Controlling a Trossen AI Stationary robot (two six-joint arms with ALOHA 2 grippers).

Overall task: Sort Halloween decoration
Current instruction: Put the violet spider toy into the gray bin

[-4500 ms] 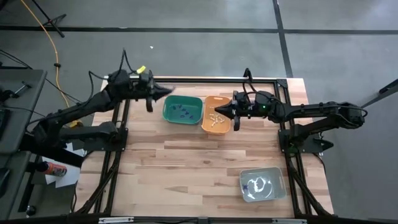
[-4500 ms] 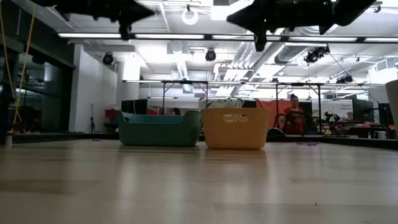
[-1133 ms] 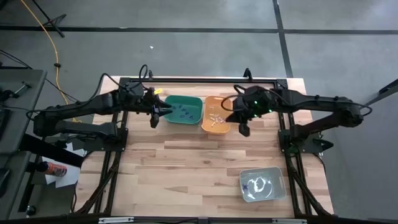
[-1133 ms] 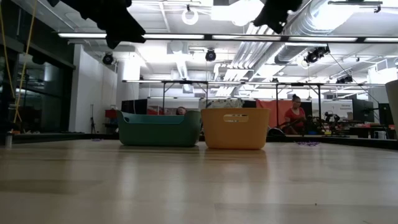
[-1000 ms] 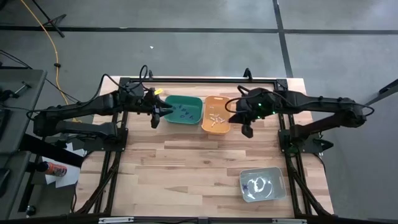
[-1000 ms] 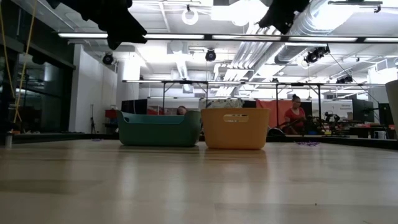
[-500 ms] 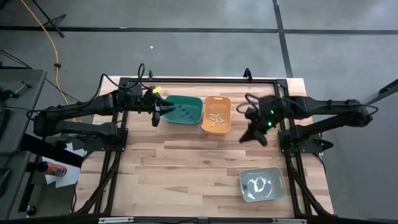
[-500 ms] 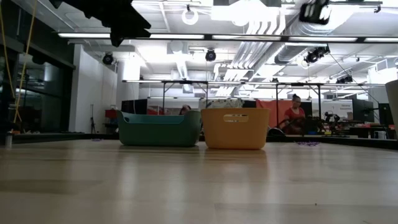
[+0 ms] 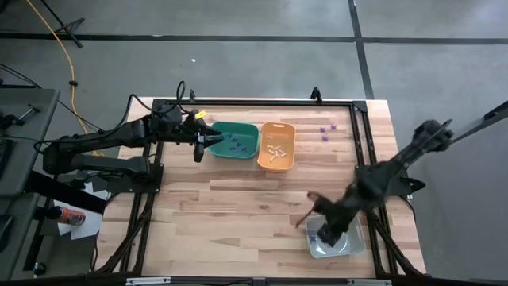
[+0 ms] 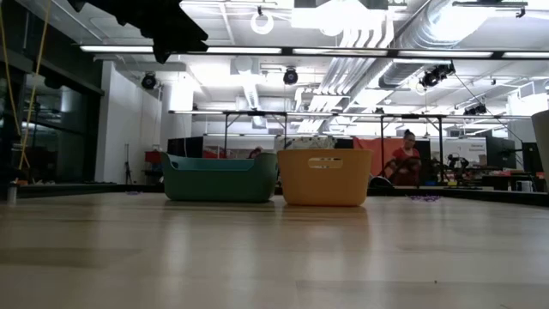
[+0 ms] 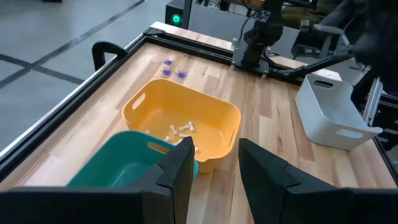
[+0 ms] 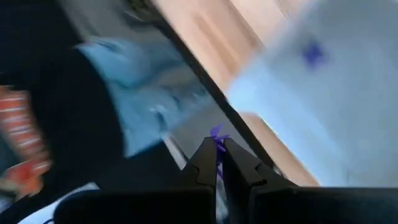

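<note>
The Halloween decoration shows as tiny trinkets. Purple ones (image 9: 325, 131) lie loose on the table's far right, dark ones lie in the green bin (image 9: 234, 141), and whitish ones (image 11: 180, 129) lie in the orange bin (image 9: 276, 147). My right gripper (image 9: 321, 230), blurred, is over the left part of the grey bin (image 9: 355, 242) near the right front. It is shut on a purple trinket (image 12: 217, 144). Another purple trinket (image 12: 313, 53) lies in that grey bin (image 12: 323, 93). My left gripper (image 9: 202, 141) hangs open beside the green bin's left end with nothing between its fingers (image 11: 180, 168). My right gripper pinches the small purple trinket (image 12: 217, 144) between its two fingertips (image 12: 203, 163); part of the trinket sticks out past the tips. The fingers slant downward. The trinket is lifted clear of the table, over the grey bin.
The green and orange bins stand side by side at the far middle of the table (image 9: 238, 206). A dark metal frame (image 9: 361, 159) runs along the table's edges. The low view shows the two bins (image 10: 219, 176) from the front and bare wood before them.
My right gripper has swung from beside the orange bin toward the table's near right corner, sinking and rolling about its own axis, and is now over the grey bin. The loose purple trinkets at the far right have come into view.
</note>
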